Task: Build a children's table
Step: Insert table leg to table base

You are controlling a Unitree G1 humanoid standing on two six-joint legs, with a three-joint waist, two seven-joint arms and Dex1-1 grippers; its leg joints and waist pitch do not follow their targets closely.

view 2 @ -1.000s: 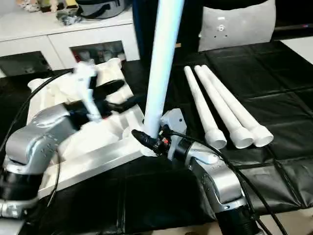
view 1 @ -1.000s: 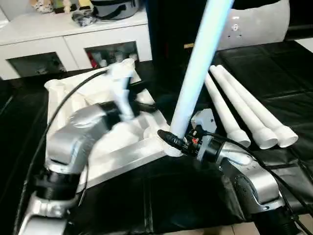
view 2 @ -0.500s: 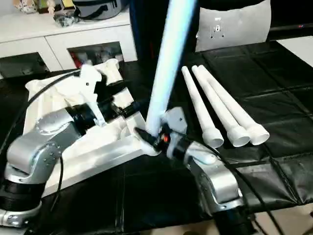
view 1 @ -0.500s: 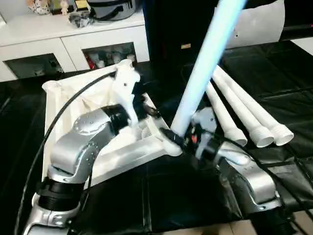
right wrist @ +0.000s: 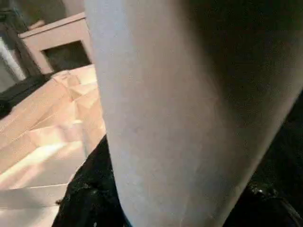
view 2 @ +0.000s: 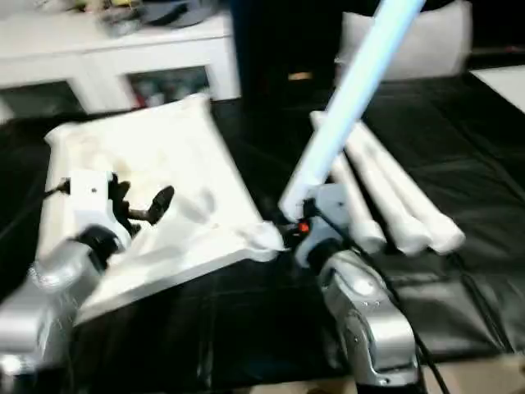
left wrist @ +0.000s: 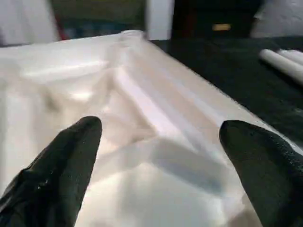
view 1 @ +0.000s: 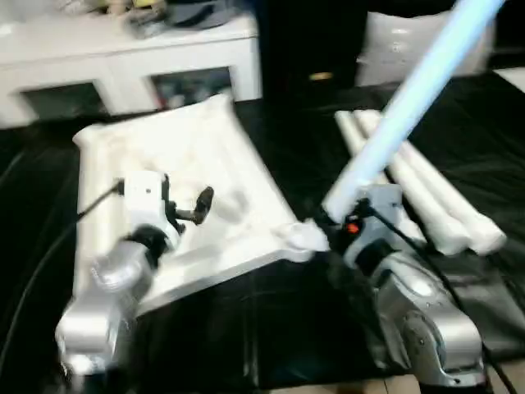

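white cabinet (view 1: 189,57) with glass doors stands at the far edge, small blurred items on top. grey-white cushion (view 1: 394,53) behind, right. black cloth (view 1: 287,328) covers the work surface.

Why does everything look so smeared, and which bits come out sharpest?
Both eye views are motion-blurred throughout: table top, leg and cabinet all smear. Left wrist view shows the black fingers fairly crisp, the top beyond soft. Right wrist view has the leg too close, out of focus.
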